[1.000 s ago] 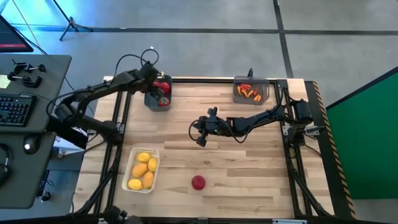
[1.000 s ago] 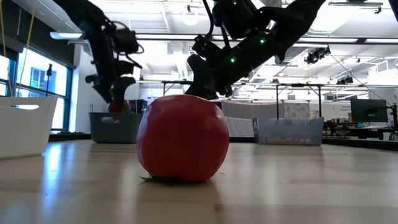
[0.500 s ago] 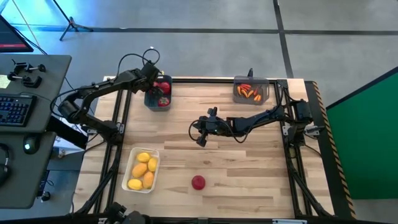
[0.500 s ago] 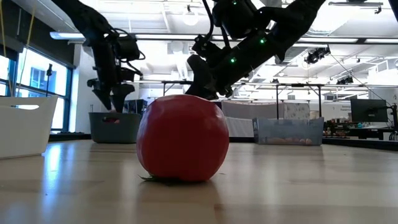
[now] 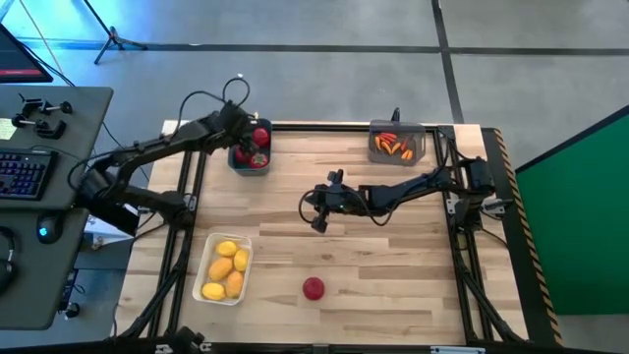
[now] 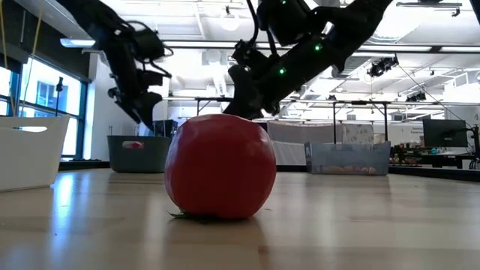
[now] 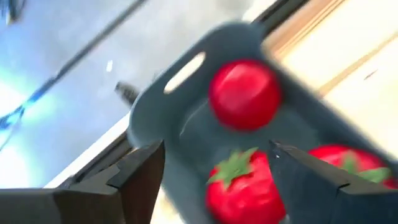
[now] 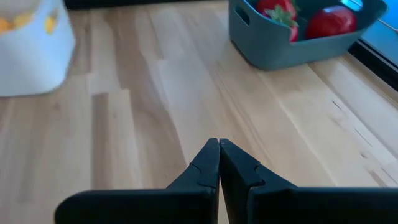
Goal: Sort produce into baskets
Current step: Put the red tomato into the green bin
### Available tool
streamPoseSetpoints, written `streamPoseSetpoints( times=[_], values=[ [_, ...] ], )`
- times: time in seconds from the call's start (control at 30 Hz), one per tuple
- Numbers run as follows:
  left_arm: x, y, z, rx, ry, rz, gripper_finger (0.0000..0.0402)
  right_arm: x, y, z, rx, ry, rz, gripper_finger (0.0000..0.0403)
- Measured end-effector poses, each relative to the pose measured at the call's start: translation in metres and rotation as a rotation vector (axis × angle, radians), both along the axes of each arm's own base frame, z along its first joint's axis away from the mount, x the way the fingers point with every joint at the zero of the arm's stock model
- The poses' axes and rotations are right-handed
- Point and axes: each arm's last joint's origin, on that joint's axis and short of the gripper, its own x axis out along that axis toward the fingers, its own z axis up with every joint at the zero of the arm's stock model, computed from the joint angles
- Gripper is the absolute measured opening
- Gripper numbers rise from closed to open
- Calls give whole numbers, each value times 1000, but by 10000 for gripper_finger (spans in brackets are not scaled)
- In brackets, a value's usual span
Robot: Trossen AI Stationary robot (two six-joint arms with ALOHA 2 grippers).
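One red tomato (image 5: 314,288) rests on the table near the front edge; it looms large in the low view (image 6: 220,166). My left gripper (image 5: 246,146) is open and empty above the dark blue-grey bin (image 5: 236,160) at the far left. In the left wrist view its fingers (image 7: 140,180) stand apart over three tomatoes (image 7: 244,94) lying in that bin. My right gripper (image 5: 316,210) is shut and empty above the table's middle, as the right wrist view (image 8: 219,163) shows.
A white tray (image 5: 209,248) with several yellow lemons stands at the near left. A translucent grey bin (image 5: 421,145) with orange-red peppers stands at the far right. Bare wood lies between the bins and around the loose tomato.
My left gripper held a red tomato just above the blue-grey bin and let it go; the tomato now lies in the bin. The gripper has since risen a little and tipped, with nothing between its fingers.
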Motion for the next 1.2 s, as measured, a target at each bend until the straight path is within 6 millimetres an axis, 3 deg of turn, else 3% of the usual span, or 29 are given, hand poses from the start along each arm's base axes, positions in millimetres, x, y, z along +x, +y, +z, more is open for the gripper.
streamPoseSetpoints(
  times=[0.33, 0.53, 0.83, 1.2],
  values=[
    [-6, -56, 8, 130, -284, -191, 197, -4, 5, 11, 32, -11, 4, 0],
    [-7, -88, 10, 171, -420, -330, 170, -5, 24, 11, 76, -2, 29, 0],
    [-2, -123, -8, 123, -621, -557, 139, -4, 60, 21, 133, 52, 53, 0],
    [-1, -153, -28, 210, -862, -798, 85, -9, 94, 36, 210, 160, 23, 1]
  ],
)
